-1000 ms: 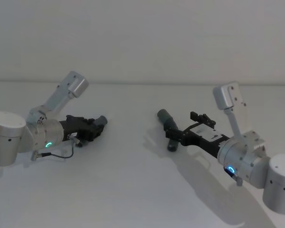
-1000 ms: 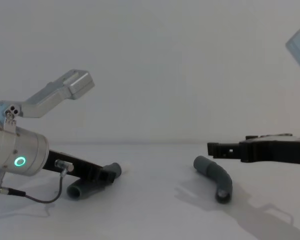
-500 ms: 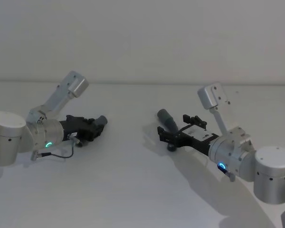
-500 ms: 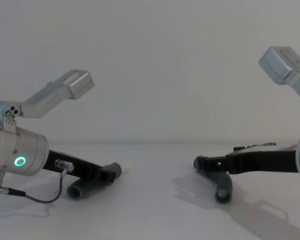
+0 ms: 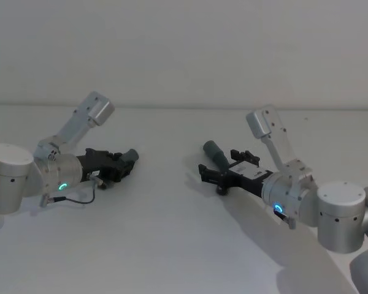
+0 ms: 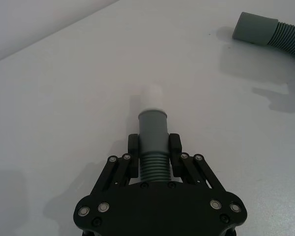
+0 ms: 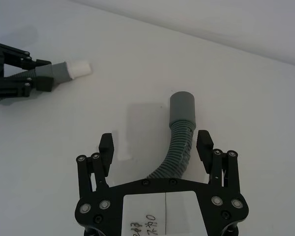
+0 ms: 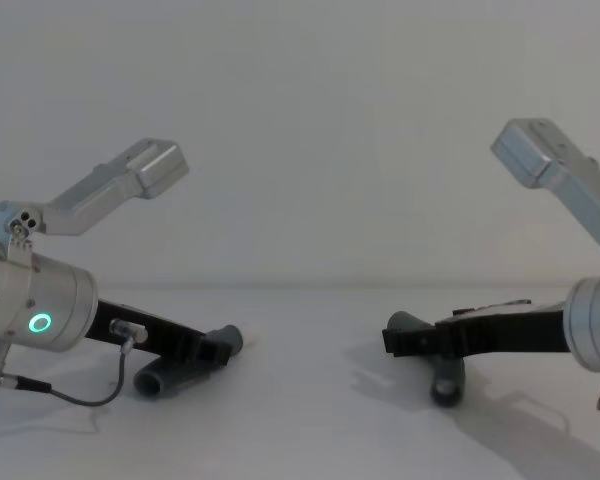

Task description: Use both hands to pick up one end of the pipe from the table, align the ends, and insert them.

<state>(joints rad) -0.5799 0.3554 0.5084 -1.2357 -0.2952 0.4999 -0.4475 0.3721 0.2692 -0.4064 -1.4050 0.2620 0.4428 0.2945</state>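
Between jaws of right pincer (image 7: pixel 155 139), pipe (image 7: pixel 182 114)

Soft, fairly dim, even light lies on the white desk (image 5: pixel 165 245). Shadows are pale and fuzzy-edged: a broad one runs from under the right arm (image 5: pixel 291 193) toward the robot in the head view, and a faint patch lies beside the pipe piece (image 7: pixel 179 140) in the right wrist view

You're seeing silver cyl. wrists (image 8: pixel 30 300) w/ green (left) & blue (right) rings (image 8: pixel 42 323) glowing; left gripper (image 6: pixel 153 144) & right gripper (image 7: pixel 156 139) are showing black linkages w/ silver screws (image 7: pixel 103 204), right one's carrying a white label (image 7: pixel 164 206); thin black cable (image 8: pixel 90 403) is hanging off left wrist
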